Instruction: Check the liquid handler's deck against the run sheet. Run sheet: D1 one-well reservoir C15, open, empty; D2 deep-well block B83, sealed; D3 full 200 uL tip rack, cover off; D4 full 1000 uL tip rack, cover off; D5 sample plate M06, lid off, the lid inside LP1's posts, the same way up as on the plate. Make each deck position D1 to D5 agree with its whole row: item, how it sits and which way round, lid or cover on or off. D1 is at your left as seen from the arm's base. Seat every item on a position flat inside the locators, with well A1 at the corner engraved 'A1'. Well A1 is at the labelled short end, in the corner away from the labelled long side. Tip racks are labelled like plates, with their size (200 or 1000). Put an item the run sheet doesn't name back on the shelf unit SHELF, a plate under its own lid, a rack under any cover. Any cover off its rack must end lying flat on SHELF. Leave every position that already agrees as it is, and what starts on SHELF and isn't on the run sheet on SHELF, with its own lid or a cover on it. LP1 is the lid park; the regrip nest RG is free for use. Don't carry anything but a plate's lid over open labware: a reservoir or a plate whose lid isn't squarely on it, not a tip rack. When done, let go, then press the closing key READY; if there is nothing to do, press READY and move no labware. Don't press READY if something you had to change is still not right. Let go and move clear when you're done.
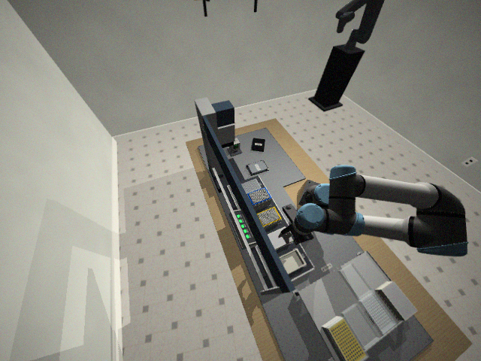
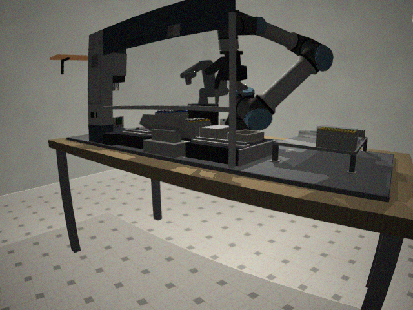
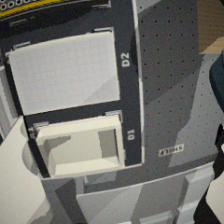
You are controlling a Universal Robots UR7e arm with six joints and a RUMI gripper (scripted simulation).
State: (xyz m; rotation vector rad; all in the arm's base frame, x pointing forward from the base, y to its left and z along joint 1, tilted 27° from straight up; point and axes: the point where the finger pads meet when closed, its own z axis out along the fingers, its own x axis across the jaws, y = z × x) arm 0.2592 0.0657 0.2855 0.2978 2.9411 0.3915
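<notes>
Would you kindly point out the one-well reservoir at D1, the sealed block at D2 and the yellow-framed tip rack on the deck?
One-well reservoir (image 3: 77, 133): wrist view, on its top rim.
Sealed block (image 3: 63, 75): wrist view, middle of its seal.
Yellow-framed tip rack (image 1: 268, 216): top view, middle of its tip field.

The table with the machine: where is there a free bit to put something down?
Bare room: the grey perforated plate beside the D1 and D2 labels, toward the SHELF label. Also the grey mat around the small black block at the far end. Crowded: the deck row, with the reservoir, white block and tip racks side by side.
</notes>
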